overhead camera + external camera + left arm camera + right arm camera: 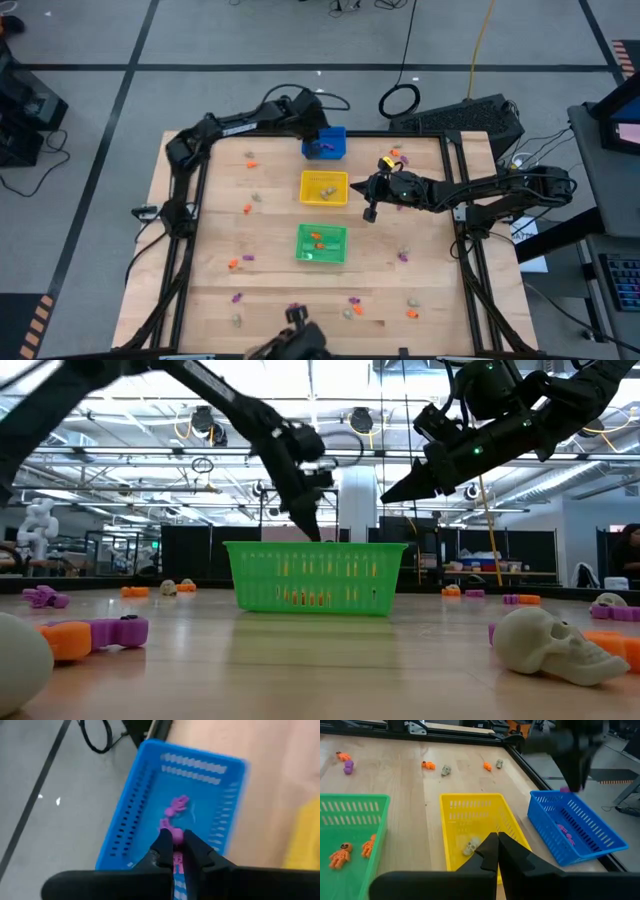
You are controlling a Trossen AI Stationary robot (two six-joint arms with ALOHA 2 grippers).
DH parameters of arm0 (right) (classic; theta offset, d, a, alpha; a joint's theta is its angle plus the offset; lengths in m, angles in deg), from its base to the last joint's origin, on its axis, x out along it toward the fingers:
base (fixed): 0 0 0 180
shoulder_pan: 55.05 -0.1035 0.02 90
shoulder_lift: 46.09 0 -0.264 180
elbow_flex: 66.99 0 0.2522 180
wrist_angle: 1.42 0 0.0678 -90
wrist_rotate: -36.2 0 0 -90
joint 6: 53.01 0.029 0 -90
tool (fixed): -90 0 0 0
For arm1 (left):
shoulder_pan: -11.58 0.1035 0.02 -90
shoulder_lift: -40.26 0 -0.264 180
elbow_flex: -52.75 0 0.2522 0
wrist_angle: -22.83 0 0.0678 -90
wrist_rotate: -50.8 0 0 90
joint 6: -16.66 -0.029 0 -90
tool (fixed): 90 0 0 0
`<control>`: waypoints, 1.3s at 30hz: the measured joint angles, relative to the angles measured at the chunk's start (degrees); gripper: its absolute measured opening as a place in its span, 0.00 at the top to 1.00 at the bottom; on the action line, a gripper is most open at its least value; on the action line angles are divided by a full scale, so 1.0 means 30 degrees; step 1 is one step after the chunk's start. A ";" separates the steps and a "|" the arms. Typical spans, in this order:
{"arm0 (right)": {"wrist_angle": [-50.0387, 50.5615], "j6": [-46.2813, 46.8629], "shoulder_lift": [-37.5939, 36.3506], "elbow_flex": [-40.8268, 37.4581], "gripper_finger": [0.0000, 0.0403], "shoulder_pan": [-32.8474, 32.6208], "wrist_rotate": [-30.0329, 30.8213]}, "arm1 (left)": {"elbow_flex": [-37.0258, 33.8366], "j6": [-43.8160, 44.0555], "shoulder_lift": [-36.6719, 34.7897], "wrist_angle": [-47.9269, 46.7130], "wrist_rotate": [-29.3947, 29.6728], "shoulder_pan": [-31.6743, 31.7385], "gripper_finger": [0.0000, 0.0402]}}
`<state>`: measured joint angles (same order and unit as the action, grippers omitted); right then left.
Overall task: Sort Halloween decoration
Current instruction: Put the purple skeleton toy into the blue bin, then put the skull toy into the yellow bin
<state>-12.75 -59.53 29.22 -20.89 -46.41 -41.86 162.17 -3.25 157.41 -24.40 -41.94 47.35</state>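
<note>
Left gripper over the blue bin at the far edge of the table, fingers nearly together, pinching a small purple trinket between the tips. More purple pieces lying on the bin floor below.

Right gripper fingers pressed together, nothing between them, hovering above the yellow bin; in the high view sitting just to the right of that bin. Two pale skulls inside the yellow bin.

Green bin nearest the front, holding orange figures.

Remaining Halloween decoration scattered loose over the table: orange piece and purple piece on the left side, pale skull and orange piece toward the front right. In the low view a large pale skull close to the camera on the right, purple and orange pieces on the left.
</note>
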 joint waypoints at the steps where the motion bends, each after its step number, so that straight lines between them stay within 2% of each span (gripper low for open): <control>1: 0.0019 0.0002 0.0000 0.0000 1.00 0.0000 -0.0001 | 0.0384 -0.0010 0.0511 0.0105 -0.0014 0.0173 0.99; 5: 0.0030 -0.0018 0.0000 0.0000 1.00 0.0000 -0.0001 | 0.1775 -0.0170 0.1948 0.0205 -0.0581 0.0782 0.99; 9: 0.0150 -0.0058 0.0000 0.0000 1.00 0.0000 -0.0001 | 0.2104 -0.0295 0.2791 -0.0028 -0.1304 0.1118 0.98; 18: 0.0177 -0.0177 -0.0007 -0.0007 1.00 0.0000 0.0000 | 0.2148 -0.0553 0.2919 -0.0475 -0.1376 0.1110 0.82; 23: 0.0254 -0.0091 -0.0007 -0.0007 1.00 0.0000 0.0005 | 0.2148 -0.0535 0.2919 -0.0626 -0.0888 0.1117 0.80; 30: 0.0316 -0.0066 -0.0015 -0.0007 1.00 0.0007 0.0006 | 0.2141 -0.0528 0.2729 -0.0702 -0.0371 0.1117 0.86; 36: 0.0314 -0.0056 -0.0015 -0.0007 1.00 0.0007 0.0006 | 0.2141 0.0061 0.1958 0.0888 -0.0405 0.1110 0.98; 39: 0.0322 0.0015 -0.0015 -0.0007 1.00 0.0007 0.0006 | 0.2141 0.0980 0.1614 0.1829 -0.0592 0.1110 0.99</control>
<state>-11.78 -59.49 29.17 -20.91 -46.39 -41.84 168.59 -0.31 162.26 -18.91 -43.72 50.67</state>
